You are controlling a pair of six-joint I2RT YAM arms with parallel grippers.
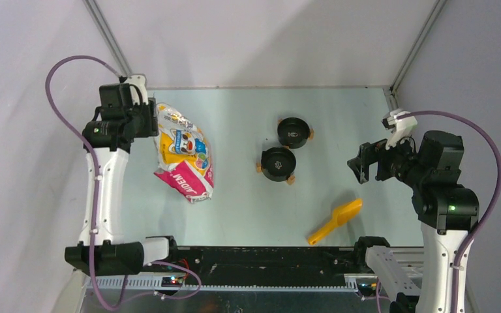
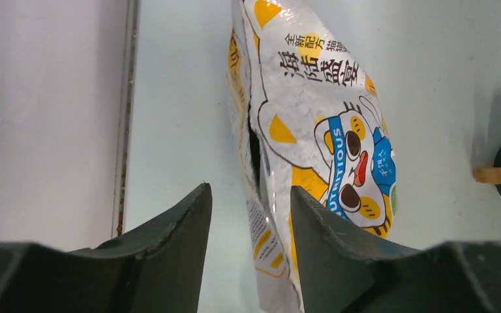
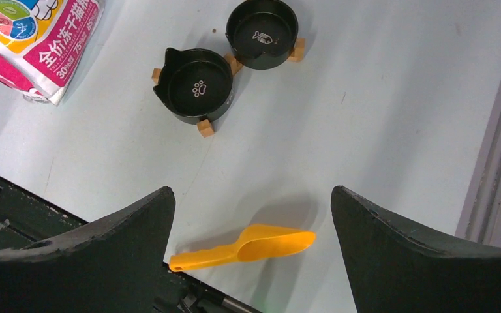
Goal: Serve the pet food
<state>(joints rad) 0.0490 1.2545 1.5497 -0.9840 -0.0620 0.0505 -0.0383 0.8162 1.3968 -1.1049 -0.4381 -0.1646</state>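
Pale green table (image 1: pixel 248 215), white walls (image 1: pixel 267 39)

Left arm (image 1: pixel 104 189): slim white link, blocky black joints, black base. Left LED (image 1: pixel 95 130) green. Left cable (image 1: pixel 47 83) purple, in wide loop. White bracket (image 1: pixel 137 83) at wrist.

Right arm (image 1: pixel 440 267): same white link, black housings. Right LED (image 1: pixel 452 208) green. Right cable (image 1: pixel 499 166) purple, long arc.

Left claw (image 2: pixel 249 192), right claw (image 3: pixel 251 192): matte black fingers (image 2: pixel 169 248), wedge-shaped, tapering to points.
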